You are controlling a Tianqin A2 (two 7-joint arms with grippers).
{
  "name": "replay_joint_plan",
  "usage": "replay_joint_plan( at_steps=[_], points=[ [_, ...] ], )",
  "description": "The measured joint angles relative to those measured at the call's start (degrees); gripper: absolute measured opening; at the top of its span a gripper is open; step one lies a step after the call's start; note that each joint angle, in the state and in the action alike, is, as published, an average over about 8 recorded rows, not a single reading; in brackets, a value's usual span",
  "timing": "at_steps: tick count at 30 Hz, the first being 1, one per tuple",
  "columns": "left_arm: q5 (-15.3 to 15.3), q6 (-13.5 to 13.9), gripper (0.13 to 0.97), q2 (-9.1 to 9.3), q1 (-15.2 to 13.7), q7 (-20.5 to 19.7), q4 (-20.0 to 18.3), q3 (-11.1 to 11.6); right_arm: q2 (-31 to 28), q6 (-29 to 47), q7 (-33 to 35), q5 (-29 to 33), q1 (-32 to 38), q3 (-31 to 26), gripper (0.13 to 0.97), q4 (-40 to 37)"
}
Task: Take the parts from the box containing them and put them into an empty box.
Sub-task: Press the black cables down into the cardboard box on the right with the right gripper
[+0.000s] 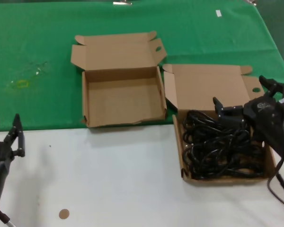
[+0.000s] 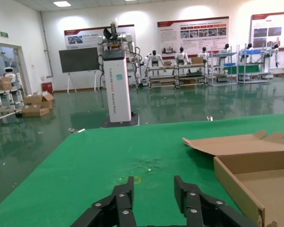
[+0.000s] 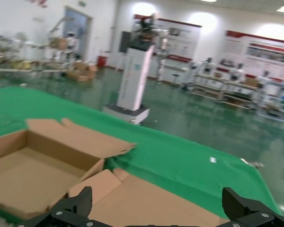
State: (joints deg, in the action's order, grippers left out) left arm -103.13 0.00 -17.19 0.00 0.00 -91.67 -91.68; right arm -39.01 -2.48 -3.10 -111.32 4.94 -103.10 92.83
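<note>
Right end effector (image 1: 243,98) spread wide over the parts (image 1: 222,151), apparently not touching; left end effector (image 1: 6,134) released, near worktop's left edge.

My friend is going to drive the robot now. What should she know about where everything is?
Left gripper: open, holding nothing, parked low over the white table on the robot's left.
Right gripper: open wide, holding nothing, above the far end of the full box on the right.
Cords: all in a black tangle inside that box.
Empty box: lid open, to the left of the full one, nothing inside.
Done: nothing moved.
Left: grab the cords and put them in the empty box.
</note>
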Motion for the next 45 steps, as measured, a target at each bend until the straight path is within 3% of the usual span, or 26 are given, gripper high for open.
replay_joint_plan(
  at_steps=[6, 8, 18, 32, 45],
  points=[
    [0.0, 0.0, 0.307, 0.00, 0.0, 0.0, 0.0, 0.0, -10.9, 1.9, -2.3, -2.1, 4.2, -7.9, 0.966, 1.3],
    [0.0, 0.0, 0.307, 0.00, 0.0, 0.0, 0.0, 0.0, -14.2, 4.2, -3.8, -1.2, 6.0, -10.0, 0.966, 1.5],
    [0.0, 0.0, 0.190, 0.00, 0.0, 0.0, 0.0, 0.0, -23.2, 25.8, -8.3, 8.6, 17.0, -14.5, 0.966, -0.3],
    [0.0, 0.0, 0.144, 0.00, 0.0, 0.0, 0.0, 0.0, -20.9, 56.0, 1.0, 18.3, 32.1, -16.8, 0.966, -7.8],
    [0.0, 0.0, 0.144, 0.00, 0.0, 0.0, 0.0, 0.0, -14.5, 66.2, 9.1, 23.4, 36.8, -17.3, 0.966, -15.2]
  ],
)
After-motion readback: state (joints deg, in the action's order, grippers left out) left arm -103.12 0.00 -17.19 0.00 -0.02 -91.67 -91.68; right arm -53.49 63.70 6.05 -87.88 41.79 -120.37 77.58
